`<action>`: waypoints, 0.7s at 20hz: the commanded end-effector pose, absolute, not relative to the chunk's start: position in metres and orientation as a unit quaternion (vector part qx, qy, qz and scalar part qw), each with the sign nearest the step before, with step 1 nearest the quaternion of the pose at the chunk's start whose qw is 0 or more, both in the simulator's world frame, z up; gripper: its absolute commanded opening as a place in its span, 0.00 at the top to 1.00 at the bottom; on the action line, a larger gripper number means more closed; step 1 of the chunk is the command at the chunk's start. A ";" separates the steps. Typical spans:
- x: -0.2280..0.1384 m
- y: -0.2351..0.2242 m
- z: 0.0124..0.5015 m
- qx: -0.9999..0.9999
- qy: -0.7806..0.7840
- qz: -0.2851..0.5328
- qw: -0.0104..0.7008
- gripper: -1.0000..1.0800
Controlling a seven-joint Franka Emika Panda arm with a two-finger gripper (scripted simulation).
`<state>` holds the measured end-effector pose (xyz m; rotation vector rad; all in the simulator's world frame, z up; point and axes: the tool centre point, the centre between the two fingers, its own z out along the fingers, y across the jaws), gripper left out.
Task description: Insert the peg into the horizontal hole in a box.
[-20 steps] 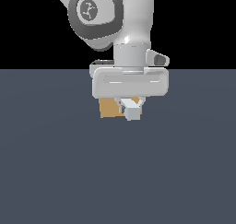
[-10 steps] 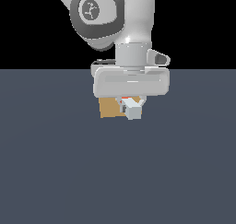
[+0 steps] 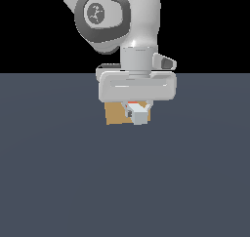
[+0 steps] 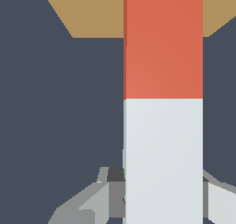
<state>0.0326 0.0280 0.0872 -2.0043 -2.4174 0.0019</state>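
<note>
A flat, plain slate-grey floor (image 3: pixel 58 182) spreads all around beneath the tool; behind it hangs a featureless black backdrop (image 3: pixel 29 26).

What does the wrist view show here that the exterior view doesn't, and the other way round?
Only the wrist view shows the peg along its length, white half near the fingers, orange-red half reaching toward the box. Only the exterior view shows the arm and the hand low over the floor, in front of the box. Both show peg, box and dark floor; neither shows the hole.
</note>
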 end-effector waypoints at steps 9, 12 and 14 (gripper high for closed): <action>0.019 0.100 0.089 -0.637 -0.771 -0.001 -0.001 1.00; 0.017 0.112 0.089 -0.637 -0.771 -0.001 -0.001 1.00; 0.017 0.115 0.090 -0.637 -0.771 -0.001 -0.001 1.00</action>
